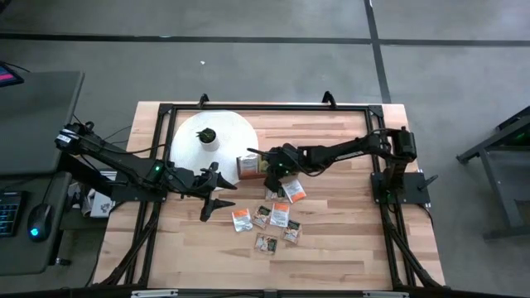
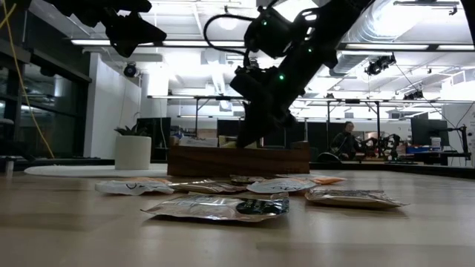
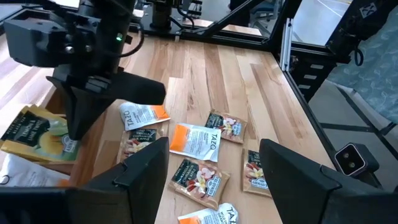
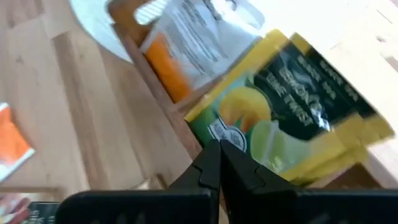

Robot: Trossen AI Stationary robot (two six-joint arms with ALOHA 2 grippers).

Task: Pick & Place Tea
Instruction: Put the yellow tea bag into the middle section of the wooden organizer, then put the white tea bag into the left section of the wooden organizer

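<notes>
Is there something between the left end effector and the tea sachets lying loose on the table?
Nothing visible is in the way. The left end effector hangs open above the loose tea sachets, with only air between them. The right end effector is off to one side, shut, at the wooden box.

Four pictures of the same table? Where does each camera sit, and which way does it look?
High: above, looking straight down; both arms, left claw, right claw.
Low: at tabletop height, looking across sachets to the wooden box; arms come from above.
Left wrist: on the left arm, its open fingers framing the sachets.
Right wrist: on the right arm, its shut claw over a green-and-yellow sachet.
Both wrist views share that sachet.
</notes>
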